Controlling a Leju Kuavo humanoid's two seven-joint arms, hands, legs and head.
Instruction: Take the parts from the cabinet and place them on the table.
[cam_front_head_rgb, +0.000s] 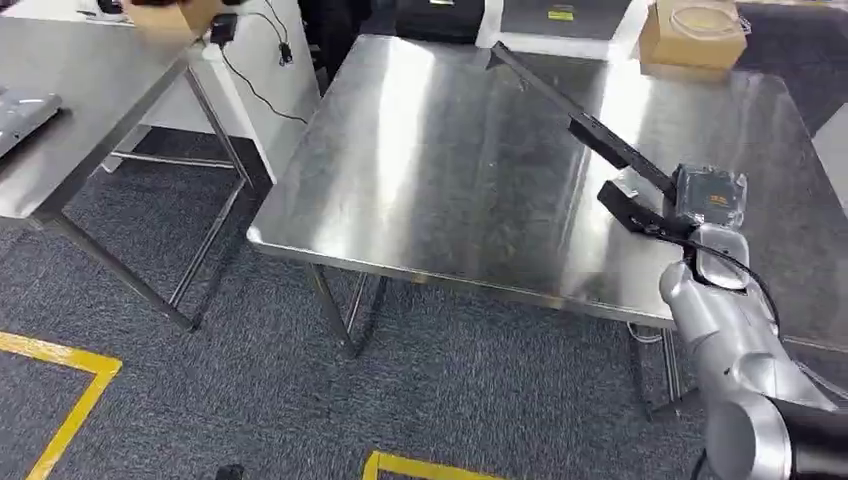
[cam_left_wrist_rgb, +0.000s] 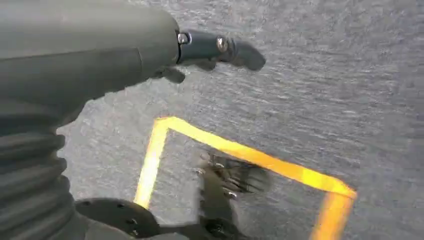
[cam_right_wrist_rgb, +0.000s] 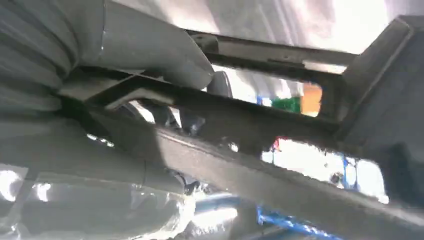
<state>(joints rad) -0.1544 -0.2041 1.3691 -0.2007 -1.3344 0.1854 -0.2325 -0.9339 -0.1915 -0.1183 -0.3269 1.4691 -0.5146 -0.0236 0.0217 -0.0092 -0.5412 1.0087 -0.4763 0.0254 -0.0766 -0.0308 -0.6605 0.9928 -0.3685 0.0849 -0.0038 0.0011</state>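
Right hand (cam_front_head_rgb: 668, 215) fingers grip one end of the long black part (cam_front_head_rgb: 560, 103), held above the steel counter (cam_front_head_rgb: 420, 170); left hand (cam_left_wrist_rgb: 210, 52) hangs empty; risk: cantilevered part levers loose, clatters onto counter

Long black bar part (cam_front_head_rgb: 580, 115) — tilted, above steel table (cam_front_head_rgb: 430, 160)

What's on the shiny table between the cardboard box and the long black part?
Nothing: in the head view, the steel table is bare between the cardboard box and the long black part held by the right hand.
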